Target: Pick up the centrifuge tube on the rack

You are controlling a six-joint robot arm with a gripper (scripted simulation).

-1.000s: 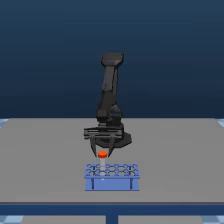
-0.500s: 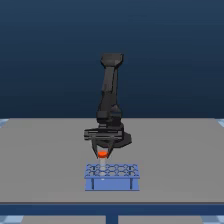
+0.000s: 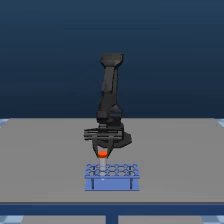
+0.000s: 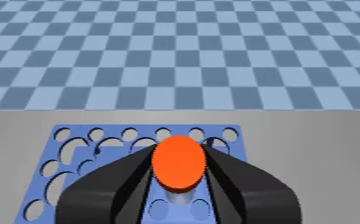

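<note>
The centrifuge tube (image 3: 103, 153) shows its orange-red cap just above the back row of the blue rack (image 3: 112, 184), with a short pale stretch of body under the cap. My gripper (image 3: 103, 156) points forward and down and is shut on the tube just below the cap. In the wrist view the cap (image 4: 178, 161) fills the gap between my two dark fingers (image 4: 105, 195), which press in on either side of it. Under them lies the rack's grid of round holes (image 4: 79, 129). The tube's tapered tip is hidden.
The rack stands near the front edge of a grey table (image 3: 40, 150), with bare surface on both sides. The arm's black column (image 3: 111, 95) rises behind the rack. A blue checkered floor (image 4: 180, 50) lies beyond the table.
Almost nothing differs. The orange cap and the gripper sit at about the same height over the rack as a second ago.
</note>
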